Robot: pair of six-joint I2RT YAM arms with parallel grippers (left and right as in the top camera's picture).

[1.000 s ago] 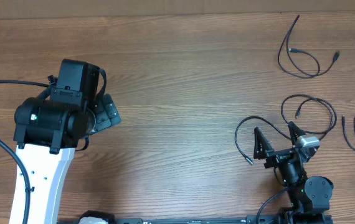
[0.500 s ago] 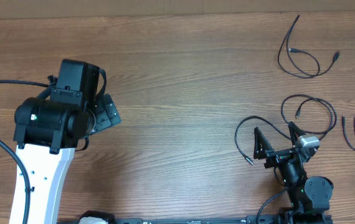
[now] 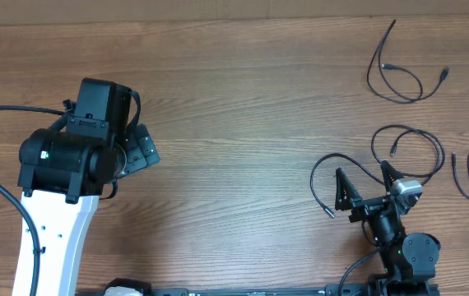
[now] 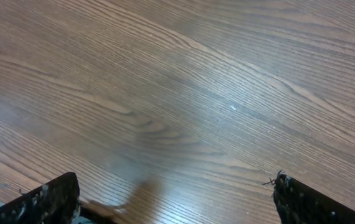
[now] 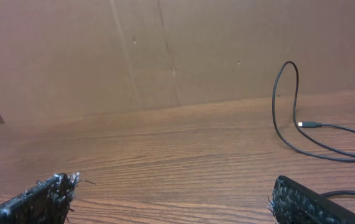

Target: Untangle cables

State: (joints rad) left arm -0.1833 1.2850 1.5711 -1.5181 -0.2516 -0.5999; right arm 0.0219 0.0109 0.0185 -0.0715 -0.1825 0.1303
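**Overhead and wrist views, cables on the table.** Three thin black cables lay apart from one another in the right third of the wooden table. The far cable sat near the back edge. The middle loop lay nearer. The edge cable ran off the right border of the overhead view, its remainder cut off. The middle cable's near loop curved just beside the right gripper, and part of it passed behind the finger; contact could not be judged.

The right gripper's jaws stood spread wide with nothing between them. In its wrist view a cable with a silver plug lay ahead to the right. Only a sliver of another cord showed by the right fingertip.

The left gripper was largely hidden beneath its own arm from above. Its wrist view showed the jaws wide apart over bare wood.

The middle and left of the table offered broad open room. A cardboard wall closed the back edge.
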